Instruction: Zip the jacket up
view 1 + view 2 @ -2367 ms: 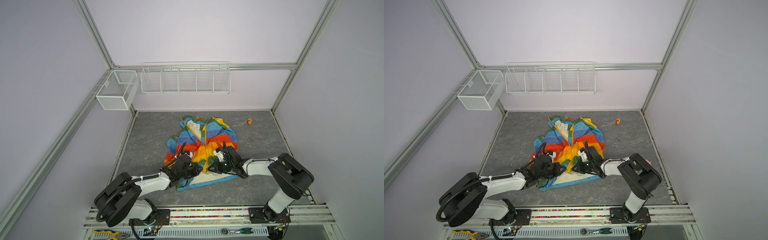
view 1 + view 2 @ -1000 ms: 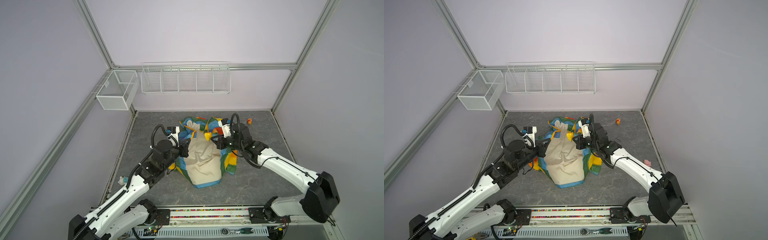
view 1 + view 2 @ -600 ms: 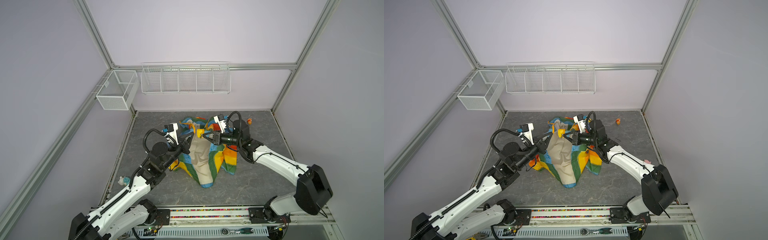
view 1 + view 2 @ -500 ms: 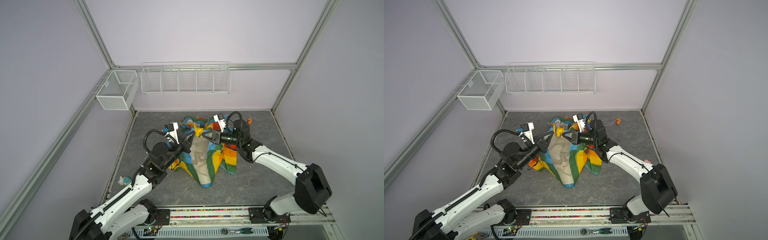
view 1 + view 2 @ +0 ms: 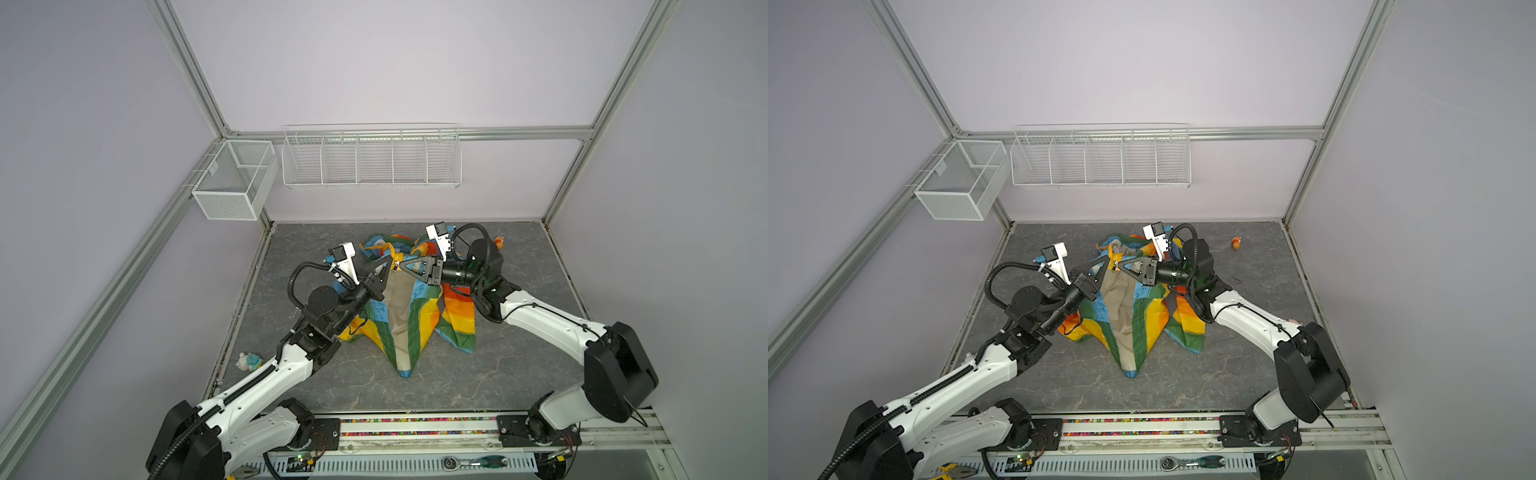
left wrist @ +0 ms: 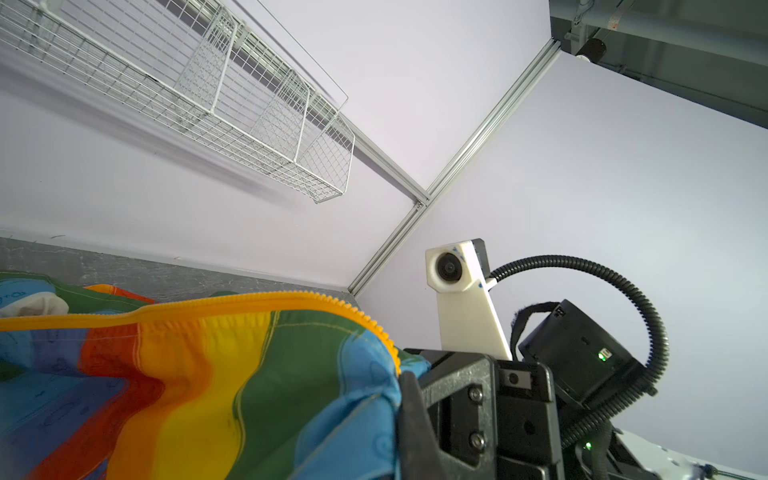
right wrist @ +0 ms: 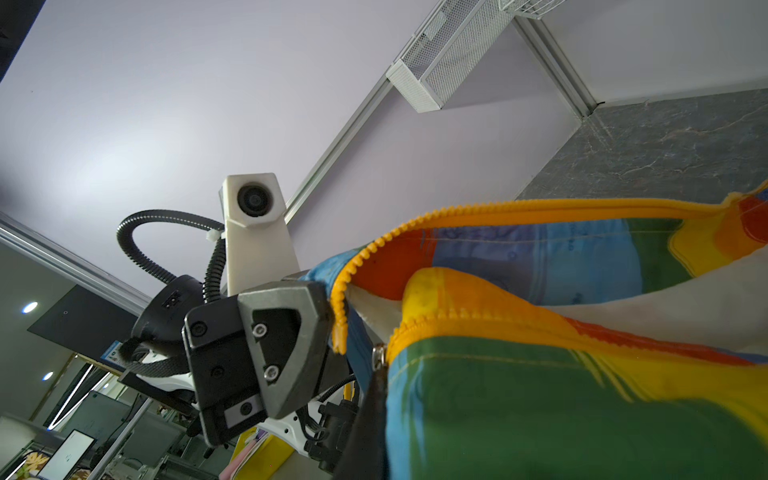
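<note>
The rainbow-striped jacket (image 5: 409, 324) (image 5: 1129, 328) hangs from both grippers in both top views. Its cream lining faces out and its lower tip rests on the grey table. My left gripper (image 5: 390, 266) (image 5: 1105, 262) is shut on one blue hem corner by the orange zipper strip (image 6: 291, 297). My right gripper (image 5: 401, 266) (image 5: 1119, 264) is shut on the other corner, almost tip to tip with the left. In the right wrist view a metal slider (image 7: 377, 357) sits at my right gripper (image 7: 380, 376). The two toothed strips (image 7: 498, 208) stand apart. In the left wrist view my left gripper (image 6: 401, 380) pinches blue fabric.
A long wire basket (image 5: 371, 156) hangs on the back wall and a small mesh basket (image 5: 232, 183) on the left wall. A small orange thing (image 5: 498, 241) lies at the back right of the table. A small toy (image 5: 248, 360) sits at the left table edge.
Both grippers have lifted the jacket's front hem off the table and carried it back. In the last half second their tips have drawn closer, and the hanging cloth has narrowed.
</note>
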Controlling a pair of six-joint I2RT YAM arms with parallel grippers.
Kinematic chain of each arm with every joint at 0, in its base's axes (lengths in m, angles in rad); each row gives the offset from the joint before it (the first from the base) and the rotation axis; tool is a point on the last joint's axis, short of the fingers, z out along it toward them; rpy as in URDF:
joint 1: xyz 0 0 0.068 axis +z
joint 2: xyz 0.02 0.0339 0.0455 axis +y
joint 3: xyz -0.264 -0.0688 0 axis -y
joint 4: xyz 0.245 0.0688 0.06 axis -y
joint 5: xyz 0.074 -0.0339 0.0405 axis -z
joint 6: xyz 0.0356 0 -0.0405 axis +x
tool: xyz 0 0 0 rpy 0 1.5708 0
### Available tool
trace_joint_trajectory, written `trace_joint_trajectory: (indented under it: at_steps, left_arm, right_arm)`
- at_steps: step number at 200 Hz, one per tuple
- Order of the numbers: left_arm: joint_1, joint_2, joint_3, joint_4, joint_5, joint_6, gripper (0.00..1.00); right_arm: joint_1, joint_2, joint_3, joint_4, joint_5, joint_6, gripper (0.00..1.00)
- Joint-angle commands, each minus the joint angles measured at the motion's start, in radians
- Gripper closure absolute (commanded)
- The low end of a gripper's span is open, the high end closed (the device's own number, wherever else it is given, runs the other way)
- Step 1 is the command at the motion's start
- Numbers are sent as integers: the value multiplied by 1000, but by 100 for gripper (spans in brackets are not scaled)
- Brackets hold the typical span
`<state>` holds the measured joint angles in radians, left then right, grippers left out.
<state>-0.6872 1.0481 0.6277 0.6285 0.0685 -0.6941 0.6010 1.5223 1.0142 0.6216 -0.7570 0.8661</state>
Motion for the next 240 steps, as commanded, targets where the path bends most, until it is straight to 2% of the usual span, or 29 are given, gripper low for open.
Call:
trace_joint_trajectory:
  at_steps: [1, 82, 240]
  left_arm:
    - [3, 4, -12, 89, -19, -38, 100]
    - [3, 22, -31, 142, -37, -101, 100]
    - [3, 66, -42, 214, -35, -146, 100]
  right_arm:
    - [-6, 13, -18, 124, -42, 50, 93]
    - [-7, 2, -34, 176, -61, 72, 93]
    - [4, 2, -29, 214, -81, 88, 93]
